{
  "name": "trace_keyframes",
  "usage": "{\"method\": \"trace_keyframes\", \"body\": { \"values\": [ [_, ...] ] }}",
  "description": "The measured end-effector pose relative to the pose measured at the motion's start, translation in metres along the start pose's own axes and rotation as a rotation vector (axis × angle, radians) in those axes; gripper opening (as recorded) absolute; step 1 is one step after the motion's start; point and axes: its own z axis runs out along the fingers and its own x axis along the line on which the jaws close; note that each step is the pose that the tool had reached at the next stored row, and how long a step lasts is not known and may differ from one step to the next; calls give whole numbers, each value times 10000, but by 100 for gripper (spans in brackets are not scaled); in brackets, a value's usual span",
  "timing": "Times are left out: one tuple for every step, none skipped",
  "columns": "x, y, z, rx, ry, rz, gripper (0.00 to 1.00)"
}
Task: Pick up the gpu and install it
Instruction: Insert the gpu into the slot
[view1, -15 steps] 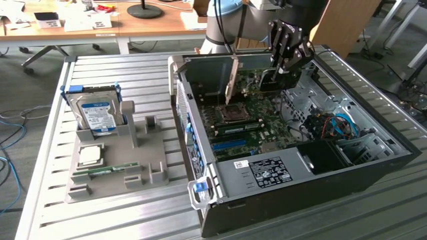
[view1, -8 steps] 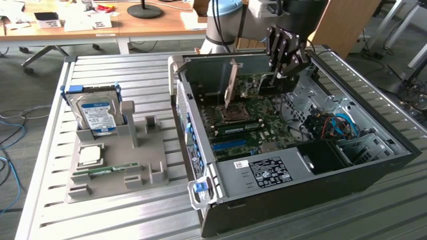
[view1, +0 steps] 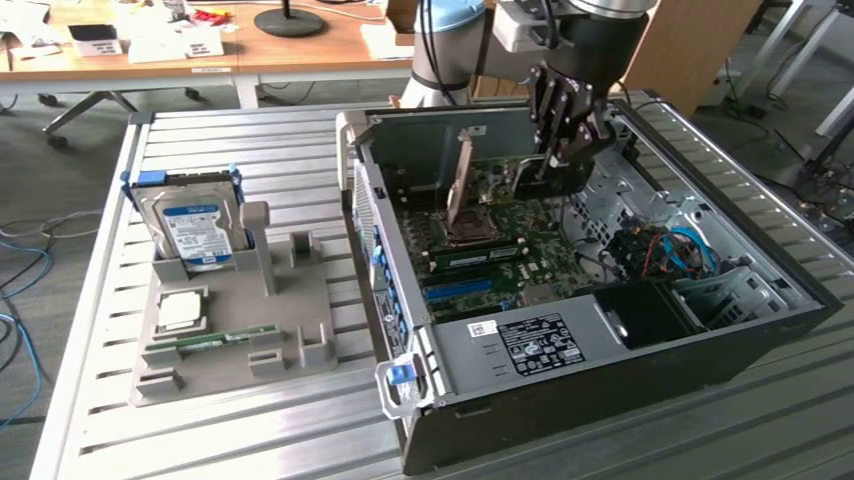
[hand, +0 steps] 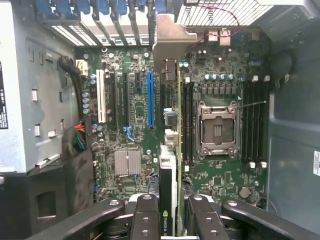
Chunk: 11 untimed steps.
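My gripper (view1: 558, 165) hangs inside the open black computer case (view1: 641, 350), shut on the gpu (view1: 514, 178). The card hangs edge-down over the green motherboard (view1: 494, 260), apart from it. In the wrist view the gpu (hand: 169, 165) runs edge-on between the two black fingers (hand: 147, 215). Its silver end bracket (hand: 167, 42) points toward the case's rear slot openings. The card hovers just beside the long blue slot (hand: 150, 100), between that slot and the black memory slots next to the processor socket (hand: 217, 130).
On the exterior view's left a grey fixture (view1: 227, 330) holds a silver hard drive (view1: 194, 225), a narrow green RAM stick (view1: 214, 340) and a square chip (view1: 180, 310). Case walls, blue rear latches (view1: 378, 265) and coloured cables (view1: 674, 250) crowd the gripper.
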Motion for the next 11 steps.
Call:
{"method": "trace_keyframes", "body": {
  "values": [
    [1,1,20,0,1,3,27],
    [2,1,38,0,0,6,27],
    [4,2,55,0,1,9,27],
    [7,3,73,0,1,12,27],
    [10,3,91,0,1,15,27],
    [14,3,109,0,1,17,27],
    [18,4,128,0,2,21,27],
    [23,5,146,1,1,25,27],
    [31,5,162,1,1,28,27],
    [40,7,179,1,1,30,27],
    [51,10,196,1,1,31,27]
  ]
}}
